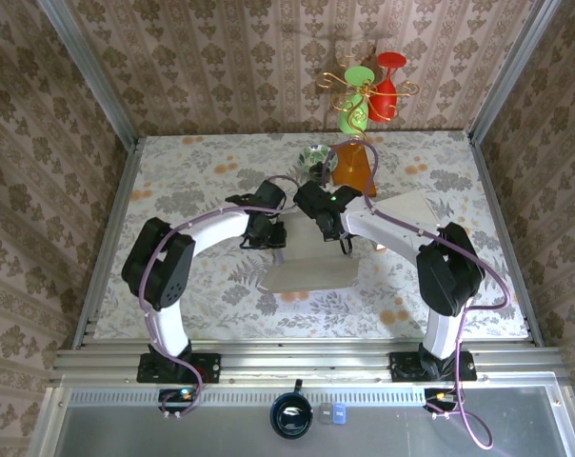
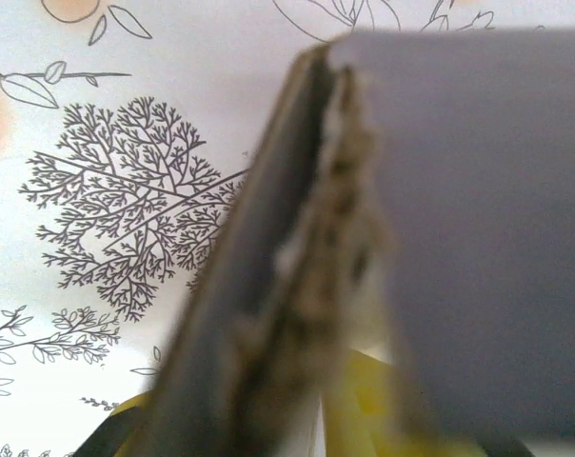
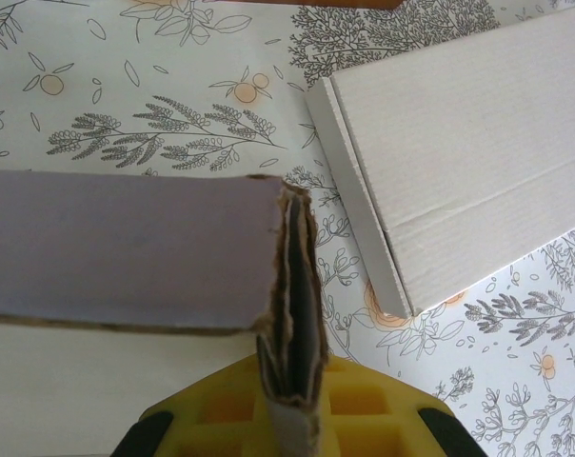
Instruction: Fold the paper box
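Observation:
The paper box lies partly folded at the table's middle, both arms meeting over its far edge. In the right wrist view my right gripper is shut on the box's doubled side wall, which stands upright between the yellow pads; a grey panel runs off to the left. My left gripper is at the box's other raised wall, whose torn layered edge runs down towards a yellow pad. The view is too blurred to show whether its jaws press the wall. From above, the left gripper and right gripper sit close together.
A second flat white cardboard piece lies to the right of the box. At the back stand a gold wire stand with green and red glasses and a clear dish. Metal rails edge the table.

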You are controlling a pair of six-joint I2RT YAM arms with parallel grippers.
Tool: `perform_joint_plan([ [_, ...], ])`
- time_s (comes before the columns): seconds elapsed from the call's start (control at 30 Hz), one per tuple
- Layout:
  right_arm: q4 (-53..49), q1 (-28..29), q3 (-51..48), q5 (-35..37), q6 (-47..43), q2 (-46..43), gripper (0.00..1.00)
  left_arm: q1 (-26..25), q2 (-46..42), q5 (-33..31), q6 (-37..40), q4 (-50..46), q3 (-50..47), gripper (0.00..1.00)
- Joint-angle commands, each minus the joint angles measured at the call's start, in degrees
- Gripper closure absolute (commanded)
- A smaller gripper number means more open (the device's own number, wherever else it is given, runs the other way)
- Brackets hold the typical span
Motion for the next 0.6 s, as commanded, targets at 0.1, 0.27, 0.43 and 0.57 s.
perform_joint_plan([
  [0.1,-1.7,0.4,0.7,3.0,2.1,1.2,1.0,-1.2,-0.1,-11.1,-2.6,-5.3,-2.7,0.77],
  [0.27,-1.7,0.5,0.6,2.7,2.1,1.6,1.0,-1.9,0.5,-11.4,-2.8,-4.6,-2.3,1.0],
  [0.43,-1.8,0.6,0.7,2.6,2.3,1.7,1.0,-2.9,0.3,-11.8,-2.5,-4.6,-0.9,1.0],
  [0.57,-1.9,0.6,0.4,2.5,3.0,1.8,1.0,-3.5,-0.8,-11.9,-2.2,-6.0,0.7,0.8],
])
